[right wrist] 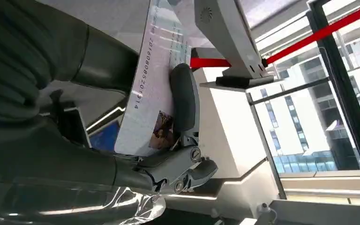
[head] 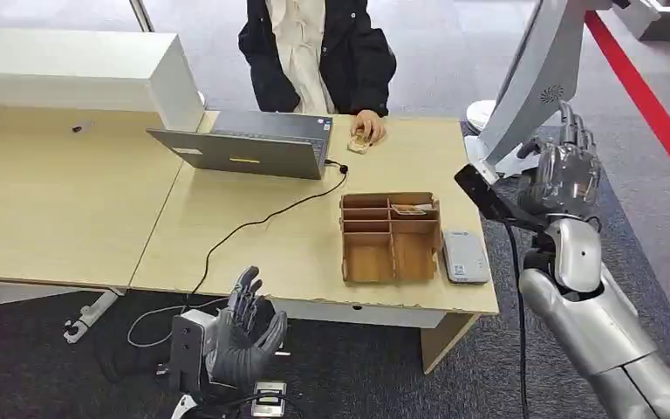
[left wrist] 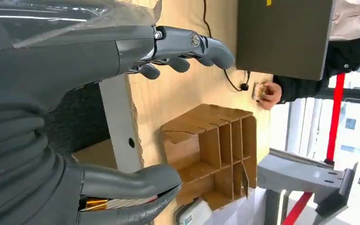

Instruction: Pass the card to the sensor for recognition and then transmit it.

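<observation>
My left hand (head: 242,336) is held up open and empty in front of the desk edge (head: 384,307). The sensor (head: 465,257) lies on the desk, to the left of my right hand (head: 565,171) — raised off the desk's end, it grips the card (right wrist: 154,84) under its fingers (right wrist: 183,96). I judge that grip shallow — a tilt coming down could slip the card.

Pale card (right wrist: 150,79), black digits; brown organizer (head: 390,237); grey laptop (head: 244,150).

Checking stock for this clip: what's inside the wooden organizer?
The organizer holds cards in one far compartment; the rest look empty, though walls hide some floors.
</observation>
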